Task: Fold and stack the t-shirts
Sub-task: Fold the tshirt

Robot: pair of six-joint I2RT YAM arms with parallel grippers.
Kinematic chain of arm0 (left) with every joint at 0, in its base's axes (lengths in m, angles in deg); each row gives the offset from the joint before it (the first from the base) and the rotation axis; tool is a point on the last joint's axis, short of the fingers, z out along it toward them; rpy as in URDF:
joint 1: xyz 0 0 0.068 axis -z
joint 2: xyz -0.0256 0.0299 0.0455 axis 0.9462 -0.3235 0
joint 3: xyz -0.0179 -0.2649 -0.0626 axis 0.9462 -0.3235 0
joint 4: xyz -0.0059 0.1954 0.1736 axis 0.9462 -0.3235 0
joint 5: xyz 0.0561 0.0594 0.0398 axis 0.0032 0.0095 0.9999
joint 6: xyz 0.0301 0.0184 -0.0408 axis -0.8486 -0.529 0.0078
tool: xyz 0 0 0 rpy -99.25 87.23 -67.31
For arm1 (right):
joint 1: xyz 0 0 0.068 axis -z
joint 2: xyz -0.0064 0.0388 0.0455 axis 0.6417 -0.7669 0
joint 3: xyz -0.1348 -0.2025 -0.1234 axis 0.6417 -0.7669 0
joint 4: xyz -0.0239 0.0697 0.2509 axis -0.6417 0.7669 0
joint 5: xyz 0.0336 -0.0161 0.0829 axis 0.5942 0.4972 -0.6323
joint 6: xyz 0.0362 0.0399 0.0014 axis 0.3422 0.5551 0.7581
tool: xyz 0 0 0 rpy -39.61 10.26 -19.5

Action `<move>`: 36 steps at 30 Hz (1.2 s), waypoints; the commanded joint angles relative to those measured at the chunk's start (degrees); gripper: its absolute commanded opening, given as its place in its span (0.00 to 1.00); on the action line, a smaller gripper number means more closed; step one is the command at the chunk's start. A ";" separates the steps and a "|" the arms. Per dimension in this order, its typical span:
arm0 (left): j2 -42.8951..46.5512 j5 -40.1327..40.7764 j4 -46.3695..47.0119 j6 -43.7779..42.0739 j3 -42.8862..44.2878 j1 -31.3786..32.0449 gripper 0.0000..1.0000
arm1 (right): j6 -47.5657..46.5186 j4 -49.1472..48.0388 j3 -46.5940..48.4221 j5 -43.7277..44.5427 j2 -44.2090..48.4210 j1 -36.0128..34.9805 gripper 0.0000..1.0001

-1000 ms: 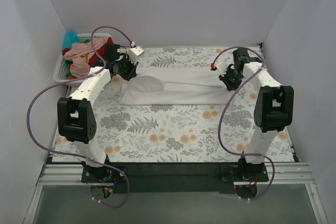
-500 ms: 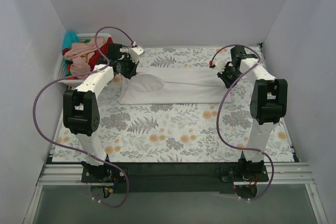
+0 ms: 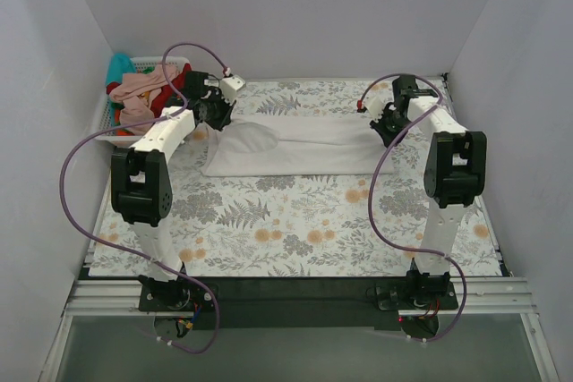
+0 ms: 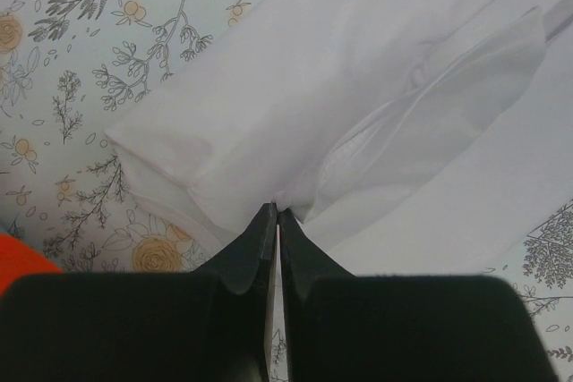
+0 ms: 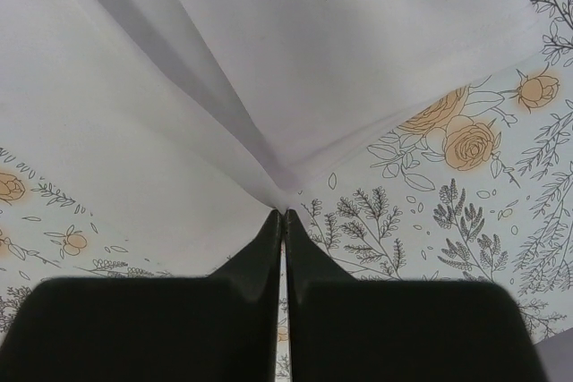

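A large white t-shirt [image 3: 295, 145] lies folded into a long band across the far part of the flowered table. My left gripper [image 3: 215, 116] is shut on its left end, pinching a bunch of white cloth [image 4: 358, 131] at the fingertips. My right gripper [image 3: 388, 123] is shut on the shirt's right end, where a fold of the white cloth [image 5: 269, 69] runs into the tips. Other t-shirts, pink [image 3: 139, 87], dark red and teal [image 3: 119, 66], are piled in the basket at the far left.
The white lattice-sided basket [image 3: 103, 123] stands in the far left corner against the wall. White walls close in the table on the left, back and right. The flowered cloth [image 3: 295, 221] covers the table in front of the shirt.
Both grippers have moved away from me toward the back wall, carrying the near edge of the white t-shirt with them. The band of cloth is now narrower.
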 commanded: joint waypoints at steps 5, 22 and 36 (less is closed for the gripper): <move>-0.41 0.59 1.10 -0.94 2.23 -0.74 0.00 | 0.60 0.27 3.69 0.27 -1.55 0.25 0.01; 0.37 6.04 1.54 5.73 2.06 -1.87 0.47 | 5.17 0.36 8.17 1.06 -2.17 1.13 0.62; 12.24 -0.20 -2.94 21.82 -12.35 -2.32 0.51 | 9.30 1.59 0.88 -4.39 1.00 -0.97 0.43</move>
